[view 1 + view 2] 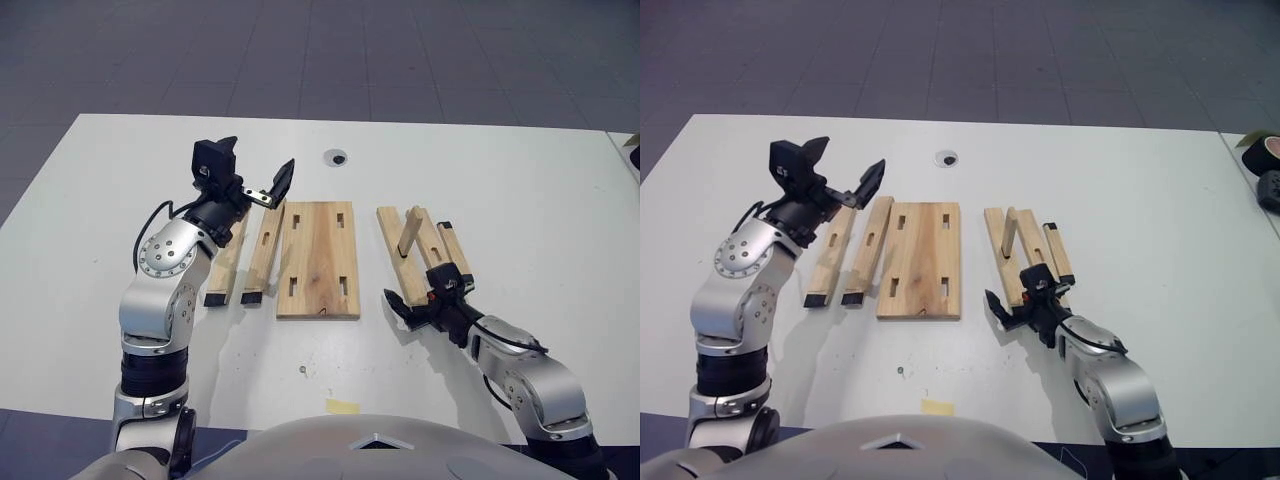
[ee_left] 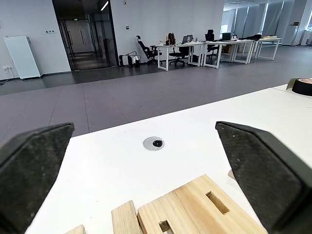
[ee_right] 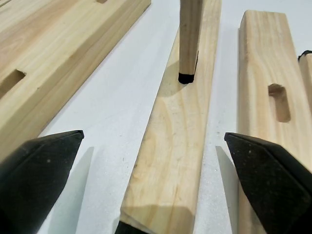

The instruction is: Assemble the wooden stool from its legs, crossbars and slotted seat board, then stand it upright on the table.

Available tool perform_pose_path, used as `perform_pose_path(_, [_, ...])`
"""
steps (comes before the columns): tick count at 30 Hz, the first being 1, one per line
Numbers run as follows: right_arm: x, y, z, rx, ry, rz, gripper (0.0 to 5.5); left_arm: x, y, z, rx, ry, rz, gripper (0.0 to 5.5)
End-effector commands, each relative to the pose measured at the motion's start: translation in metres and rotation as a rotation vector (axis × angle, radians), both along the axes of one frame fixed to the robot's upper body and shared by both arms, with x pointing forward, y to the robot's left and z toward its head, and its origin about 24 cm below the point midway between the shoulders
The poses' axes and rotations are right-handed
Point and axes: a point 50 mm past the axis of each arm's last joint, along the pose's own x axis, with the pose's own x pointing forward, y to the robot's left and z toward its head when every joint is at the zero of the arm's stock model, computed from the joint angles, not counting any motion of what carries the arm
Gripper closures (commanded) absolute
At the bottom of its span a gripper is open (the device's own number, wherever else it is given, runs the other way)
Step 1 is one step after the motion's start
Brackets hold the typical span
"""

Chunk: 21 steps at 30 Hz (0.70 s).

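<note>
1. A scrap of yellowish tape [image 1: 342, 406] lies at the near edge of the white tabletop [image 1: 520, 190].
2. The right gripper [image 1: 1023, 300] sits low over the tabletop. Its jaws are spread wide and grasp nothing, and they straddle the near end of a wooden leg [image 3: 175, 146].
3. A slim piece [image 1: 409, 233] with a black tip stands upright in that leg. A slotted leg [image 3: 268, 97] lies just beside it on the right.
4. The slotted seat board [image 1: 318, 258] lies flat in the middle of the tabletop, with four slots showing.
5. Left of the board, two left legs [image 1: 262, 255] lie side by side, their black caps at the near ends.
6. The left gripper [image 1: 250, 175] hangs raised above the far ends of those legs, jaws released and empty.
7. A round grommet [image 1: 336, 157] is set in the tabletop beyond the board.
</note>
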Motion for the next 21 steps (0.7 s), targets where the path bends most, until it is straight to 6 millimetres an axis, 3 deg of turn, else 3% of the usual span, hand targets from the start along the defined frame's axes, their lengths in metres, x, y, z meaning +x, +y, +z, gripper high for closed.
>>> perform_pose_path(1, [-0.005,0.001,-0.009,-0.067,0.091,0.059,0.12,-0.003,0.000,-0.001,0.010,-0.006,0.008,0.10])
perform_pose_path(6, [-0.002,0.003,-0.009,-0.111,0.093,0.089,0.12,-0.005,-0.001,-0.002,0.005,-0.004,0.013,0.10])
perform_pose_path(12, [0.005,0.003,-0.010,-0.043,0.115,-0.018,1.10,-0.006,-0.004,-0.004,-0.008,0.005,0.009,0.10])
perform_pose_path(21, [0.003,-0.007,-0.015,-0.162,0.123,-0.002,2.57,-0.007,-0.006,-0.007,-0.018,0.023,0.008,0.10])
